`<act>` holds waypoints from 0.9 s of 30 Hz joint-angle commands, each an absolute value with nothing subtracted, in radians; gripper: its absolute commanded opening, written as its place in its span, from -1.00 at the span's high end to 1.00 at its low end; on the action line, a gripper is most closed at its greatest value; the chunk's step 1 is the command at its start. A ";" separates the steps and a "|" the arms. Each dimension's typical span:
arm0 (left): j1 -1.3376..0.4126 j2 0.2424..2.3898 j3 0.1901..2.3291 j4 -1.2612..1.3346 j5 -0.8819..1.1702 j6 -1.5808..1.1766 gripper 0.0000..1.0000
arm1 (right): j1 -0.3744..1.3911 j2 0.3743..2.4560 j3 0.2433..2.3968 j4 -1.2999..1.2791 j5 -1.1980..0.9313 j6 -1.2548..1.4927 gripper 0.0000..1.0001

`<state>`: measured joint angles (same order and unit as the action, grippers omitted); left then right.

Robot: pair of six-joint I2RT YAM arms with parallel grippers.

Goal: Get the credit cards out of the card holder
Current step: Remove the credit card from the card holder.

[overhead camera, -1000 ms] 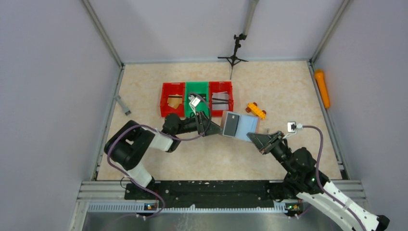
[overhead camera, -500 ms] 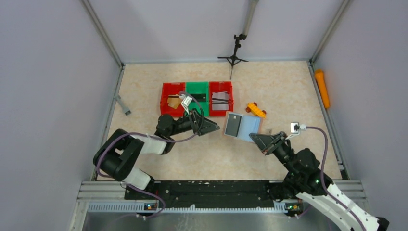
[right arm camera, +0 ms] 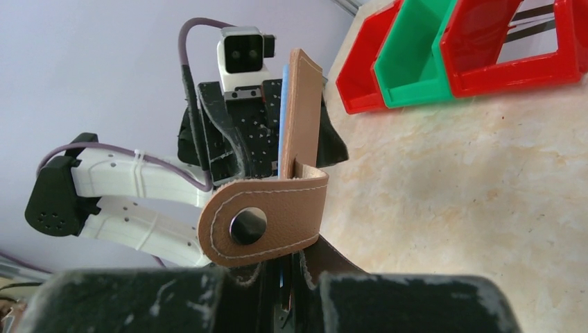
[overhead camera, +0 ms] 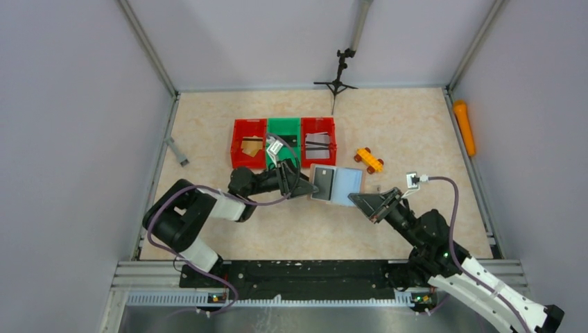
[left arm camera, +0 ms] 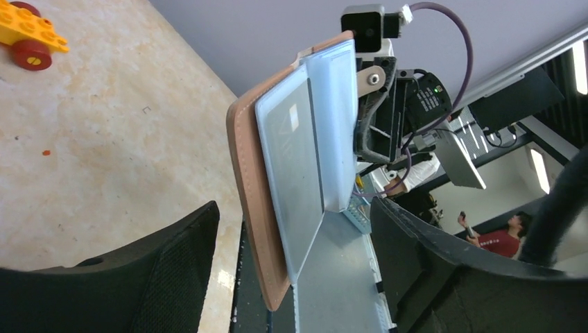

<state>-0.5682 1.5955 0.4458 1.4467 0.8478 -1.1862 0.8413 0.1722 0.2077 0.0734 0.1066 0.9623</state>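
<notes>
a: where's the card holder [overhead camera: 344, 186] right now?

b: lifted off the table, about mid-table, just on the near side of the row of bins. the right pincer [overhead camera: 357, 199] is clamped shut on the end that faces the right edge, close by the strap with the snap [right arm camera: 249, 225]. that keeps it spread open with its grey panels showing.

a: and the left pincer [overhead camera: 305, 186]?

b: spread wide and empty. its own camera shows one finger [left arm camera: 177, 270] on each side and the card holder standing in the gap. i can't tell whether either finger touches it.

a: why set up like that?

b: my guess is that one arm acts as a vice so the other can pull. a dark card [overhead camera: 322, 180] sits in the panel toward the left edge, which is the side the left pincer faces.

a: how far along is it?

b: a tan card [overhead camera: 251, 146] lies in the red bin [overhead camera: 236, 142] nearest the left edge, and striped cards [overhead camera: 317, 144] lie in the red bin at the other end of the row. so i'd say part of the job is done, with at least this one card left. the middle green bin [overhead camera: 288, 125] is partly hidden by the arm.

a: what does the next move need?

b: probably a pinch on the card alone, not the leather. it's thin and slick, so it could slip. since the card holder is held by one end only, a hard tug might twist it.
</notes>
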 commanded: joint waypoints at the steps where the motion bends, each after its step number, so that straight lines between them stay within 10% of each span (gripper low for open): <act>1: -0.575 1.605 0.484 1.557 0.891 -1.212 -0.44 | 0.835 0.181 0.196 0.200 0.077 0.985 1.00; 7: -0.574 1.618 0.493 1.549 0.898 -1.205 0.62 | 0.834 0.185 0.244 0.035 0.153 0.951 0.95; 10: -0.574 1.620 0.501 1.508 0.899 -1.186 1.00 | 0.835 0.192 0.302 -0.123 0.227 0.917 0.55; 15: -0.574 1.579 0.504 1.331 0.867 -1.085 1.00 | 0.835 0.213 0.399 -0.351 0.349 0.860 -0.22; 27: -0.578 1.472 0.506 1.065 0.784 -0.919 1.00 | 0.835 0.227 0.515 -0.327 0.150 0.659 -0.07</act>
<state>-0.5716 1.4967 0.4763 1.0760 0.8040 -0.9646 0.8410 0.2317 0.4812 -0.3862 0.2668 0.7403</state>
